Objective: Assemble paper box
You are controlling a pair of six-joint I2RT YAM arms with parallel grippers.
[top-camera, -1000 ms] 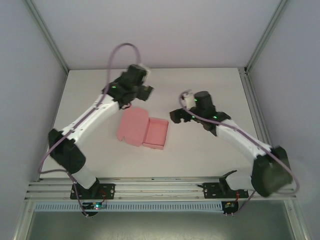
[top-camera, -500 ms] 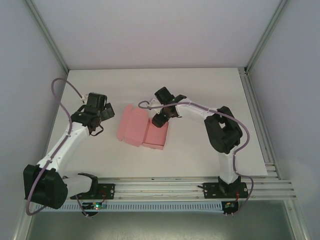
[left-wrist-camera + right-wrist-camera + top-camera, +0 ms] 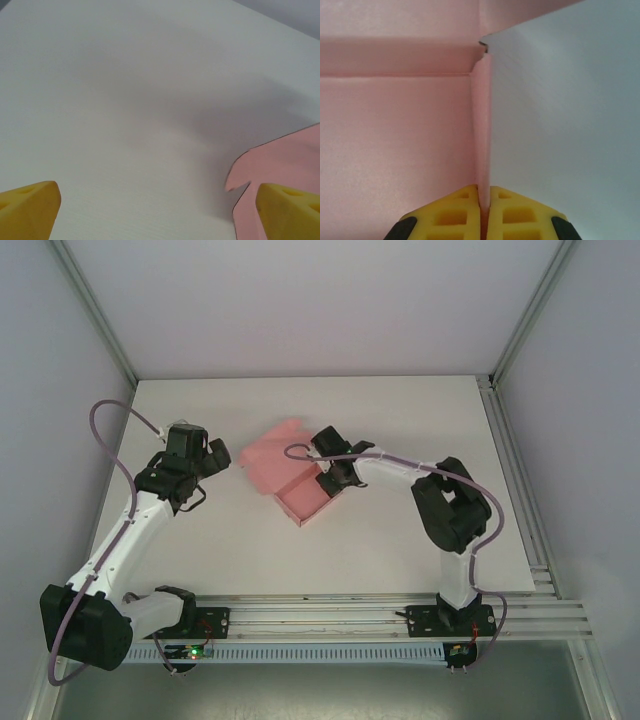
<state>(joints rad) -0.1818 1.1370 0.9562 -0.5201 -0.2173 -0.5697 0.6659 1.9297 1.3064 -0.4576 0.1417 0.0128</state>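
Note:
The pink paper box [image 3: 288,475] lies near the middle of the table, half folded: an open tray with low walls and its lid flap spread toward the back left. My right gripper [image 3: 331,478] is shut on the tray's right side wall. In the right wrist view the thin pink wall [image 3: 481,125] runs up from between the closed yellow fingertips [image 3: 455,210], with the tray floor [image 3: 395,140] to its left. My left gripper [image 3: 214,460] stands open just left of the box, apart from it. In the left wrist view a curved pink flap [image 3: 280,160] shows by the right fingertip [image 3: 290,207].
The white table [image 3: 400,540] has bare room all round the box. Aluminium frame posts and grey walls bound it at the left, right and back. A rail with both arm bases [image 3: 320,618] runs along the near edge.
My right gripper has closed on the tray wall and the box has turned and shifted toward the back. The left arm swung away from the back of the box to its left side.

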